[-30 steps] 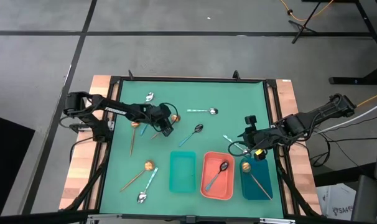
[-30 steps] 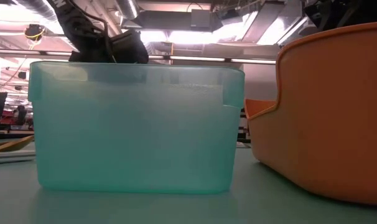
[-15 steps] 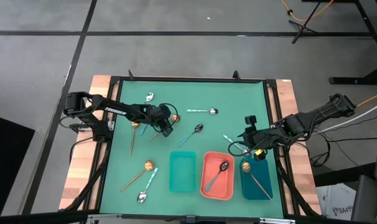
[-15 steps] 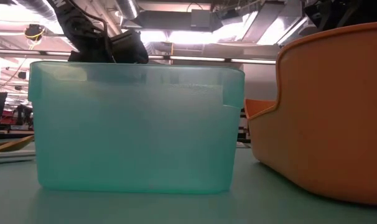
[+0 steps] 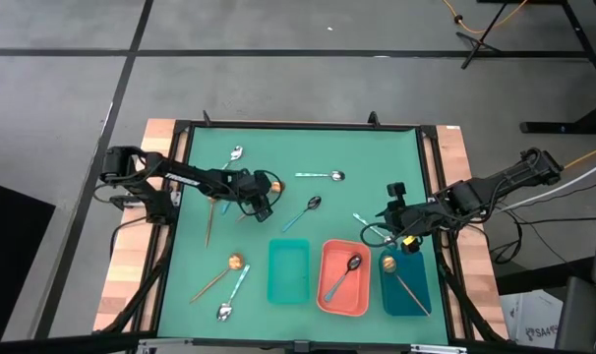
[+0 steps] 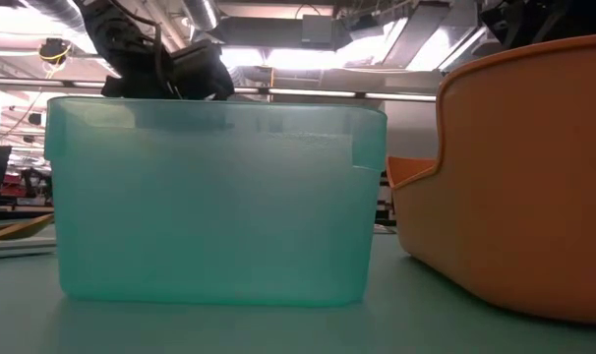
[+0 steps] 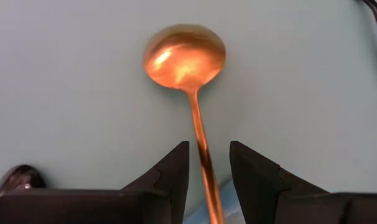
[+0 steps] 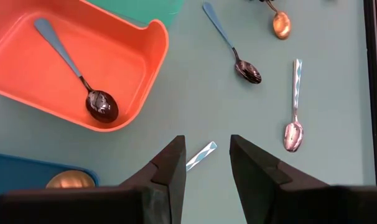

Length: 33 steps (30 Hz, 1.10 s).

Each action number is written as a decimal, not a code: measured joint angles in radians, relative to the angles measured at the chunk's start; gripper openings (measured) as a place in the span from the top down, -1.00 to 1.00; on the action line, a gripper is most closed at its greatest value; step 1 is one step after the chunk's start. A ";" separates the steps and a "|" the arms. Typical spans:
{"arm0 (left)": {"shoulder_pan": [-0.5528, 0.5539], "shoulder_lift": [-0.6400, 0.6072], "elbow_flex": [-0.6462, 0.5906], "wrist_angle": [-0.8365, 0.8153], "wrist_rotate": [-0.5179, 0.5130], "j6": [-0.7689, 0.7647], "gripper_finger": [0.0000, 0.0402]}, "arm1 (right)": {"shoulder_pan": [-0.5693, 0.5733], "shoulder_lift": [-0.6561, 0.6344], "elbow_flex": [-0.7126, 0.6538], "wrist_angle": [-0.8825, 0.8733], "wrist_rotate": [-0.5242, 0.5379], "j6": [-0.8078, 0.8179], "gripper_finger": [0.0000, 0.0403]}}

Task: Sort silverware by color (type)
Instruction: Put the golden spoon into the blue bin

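Ten spoons show from above: three gold-copper ones loose on the green mat [image 5: 377,157] plus one in the dark blue tray [image 5: 408,292], one dark spoon on the mat [image 5: 304,212] and another in the coral tray [image 5: 343,277], and four silver spoons with teal handles, while the teal tray [image 5: 288,271] holds none. The left gripper [image 7: 207,165] sits low over the mat's left-centre, its fingers apart on either side of a gold spoon's [image 7: 187,62] thin handle. The right gripper [image 8: 205,163] hovers near the coral tray, fingers apart, high above a teal handle tip [image 8: 201,155].
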 joint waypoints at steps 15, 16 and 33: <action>-0.002 0.000 0.000 -0.003 -0.025 0.001 0.45 | 0.000 0.000 0.000 0.000 0.000 0.002 0.42; -0.002 0.005 0.000 -0.006 -0.025 0.001 0.45 | 0.000 0.000 0.000 0.000 0.000 0.002 0.42; -0.002 0.065 0.002 -0.007 -0.047 -0.018 0.57 | 0.000 0.000 0.000 0.000 0.000 0.001 0.42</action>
